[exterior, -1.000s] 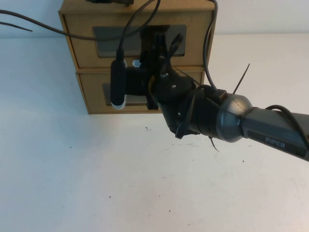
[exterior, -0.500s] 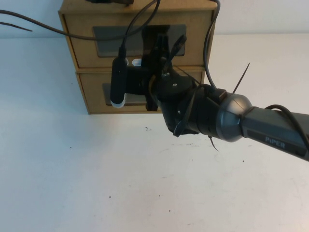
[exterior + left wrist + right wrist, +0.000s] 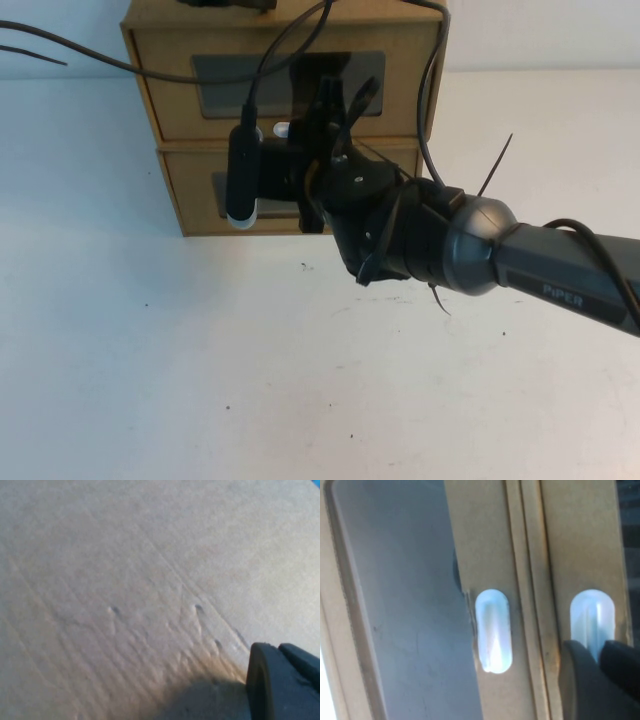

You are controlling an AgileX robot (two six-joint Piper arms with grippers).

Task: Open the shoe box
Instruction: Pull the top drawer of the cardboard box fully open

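Two tan cardboard shoe boxes stand stacked at the far edge of the white surface [image 3: 200,360]. The upper shoe box [image 3: 165,95] sits squarely on the lower shoe box [image 3: 190,195]. Each front carries a grey window [image 3: 225,80], and both fronts look flush and shut.

The right arm [image 3: 560,275] reaches in from the right, across the surface, and ends against the box fronts. The right tool [image 3: 345,95] is up against the fronts, about where the two boxes meet. A black and white wrist camera [image 3: 241,175] hangs on its left side, with a cable [image 3: 120,62] trailing away over the upper box.

In the right wrist view we see two white oval pull tabs side by side, with a cardboard seam between them. One tab [image 3: 493,630] lies just beside a grey window, and the other tab [image 3: 591,612] is partly covered by a dark part of the right tool. We cannot tell which box each tab belongs to, nor whether this tool is open or closed.

The left tool [image 3: 272,680] shows only as a dark edge, close to a tan cardboard face [image 3: 125,580] that is creased and dented. We cannot tell its state either.
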